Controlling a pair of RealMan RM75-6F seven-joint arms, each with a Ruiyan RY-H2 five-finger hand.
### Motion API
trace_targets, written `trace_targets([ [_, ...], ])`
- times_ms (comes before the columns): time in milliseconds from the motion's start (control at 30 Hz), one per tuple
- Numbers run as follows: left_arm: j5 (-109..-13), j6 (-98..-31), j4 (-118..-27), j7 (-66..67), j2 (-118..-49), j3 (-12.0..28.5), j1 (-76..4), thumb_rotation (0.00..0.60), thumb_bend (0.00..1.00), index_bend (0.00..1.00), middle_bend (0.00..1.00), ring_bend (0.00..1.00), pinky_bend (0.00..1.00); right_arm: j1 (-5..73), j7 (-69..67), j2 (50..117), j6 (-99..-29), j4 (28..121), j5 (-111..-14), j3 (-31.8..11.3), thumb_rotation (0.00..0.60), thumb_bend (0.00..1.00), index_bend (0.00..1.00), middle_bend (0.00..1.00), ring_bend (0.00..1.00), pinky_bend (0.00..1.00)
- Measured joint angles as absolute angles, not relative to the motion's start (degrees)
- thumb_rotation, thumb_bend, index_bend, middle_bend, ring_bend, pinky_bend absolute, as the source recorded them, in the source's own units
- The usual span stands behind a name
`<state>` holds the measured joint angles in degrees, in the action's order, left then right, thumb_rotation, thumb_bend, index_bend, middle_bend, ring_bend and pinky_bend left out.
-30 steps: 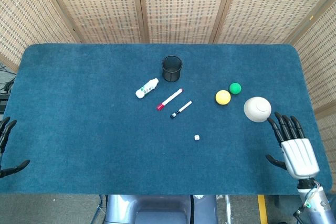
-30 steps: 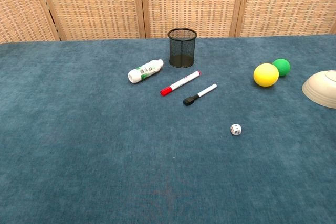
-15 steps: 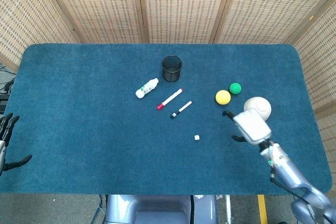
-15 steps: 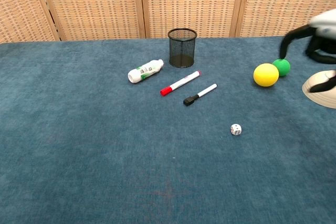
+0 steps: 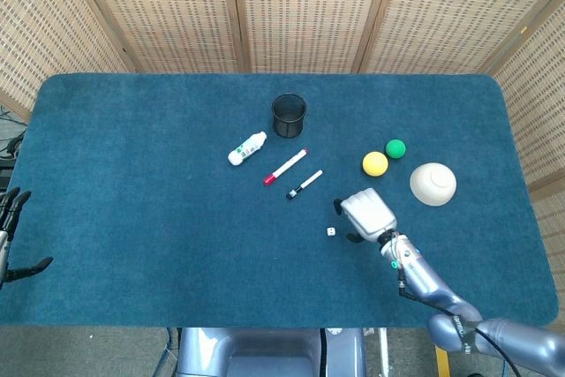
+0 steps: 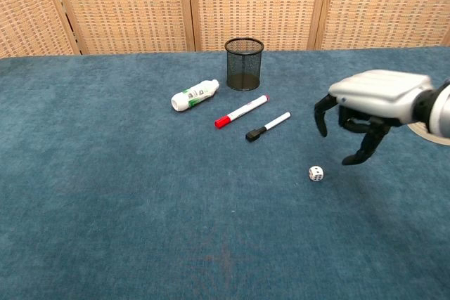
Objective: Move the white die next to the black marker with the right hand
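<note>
While the right hand (image 6: 365, 114) hangs palm down, fingers partly closed and holding nothing, the white die (image 6: 316, 173) sits on the counter (image 5: 132, 174) just beside and below it, apart from the black marker (image 6: 267, 126). Best to come straight down and pinch gently; such a small cube could skitter. Its pips are unreadable, and the left hand (image 5: 9, 240) is cut off, apparently empty.

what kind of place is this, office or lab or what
Probably a robot test setup rather than an office: a blue felt-covered table hemmed in by woven screens, with small props like a white die and black marker laid out for the right hand.
</note>
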<state>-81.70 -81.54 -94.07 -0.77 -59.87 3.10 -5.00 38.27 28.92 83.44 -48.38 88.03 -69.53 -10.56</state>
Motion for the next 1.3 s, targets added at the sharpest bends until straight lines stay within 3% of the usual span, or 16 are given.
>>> trace_targets([
  [133,-81.9,-81.7,-94.1,-1.2,-59.6,3.0,-4.9,0.6,0.0,0.0,0.0,0.0,0.0,39.2,33.6,86.2,-48.9,87.8,-65.6,-9.7,0.6,0.21,0.45,0.88,1.0,1.0],
  [333,-82.0,-81.8,-94.1,-1.6,-59.5,2.9,-4.9,0.6,0.0,0.0,0.0,0.0,0.0,40.5,37.8,90.4,-49.9,86.0,-60.6,-8.4,0.6,0.31,0.45,0.88,1.0,1.0],
  [833,-81.6,-81.3,-94.3,-1.4,-59.4,2.9,-5.1,0.6,0.0,0.0,0.0,0.0,0.0,42.6,39.5,92.3,-50.7,83.6,-56.7,-6.9,0.6,0.34,0.45,0.88,1.0,1.0],
  [1067,-81.5,-81.3,-94.3,-1.3,-59.5,2.9,-5.2,0.6,0.0,0.0,0.0,0.0,0.0,43.3,39.1,92.4,-50.4,82.9,-55.2,-6.5,0.6,0.37,0.56,0.89,1.0,1.0],
  [1300,-81.2,-81.0,-94.4,-0.9,-59.6,3.0,-5.3,0.6,0.0,0.0,0.0,0.0,0.0,43.7,37.7,92.0,-50.2,83.2,-55.2,-6.3,0.6,0.41,0.59,0.89,1.0,1.0],
])
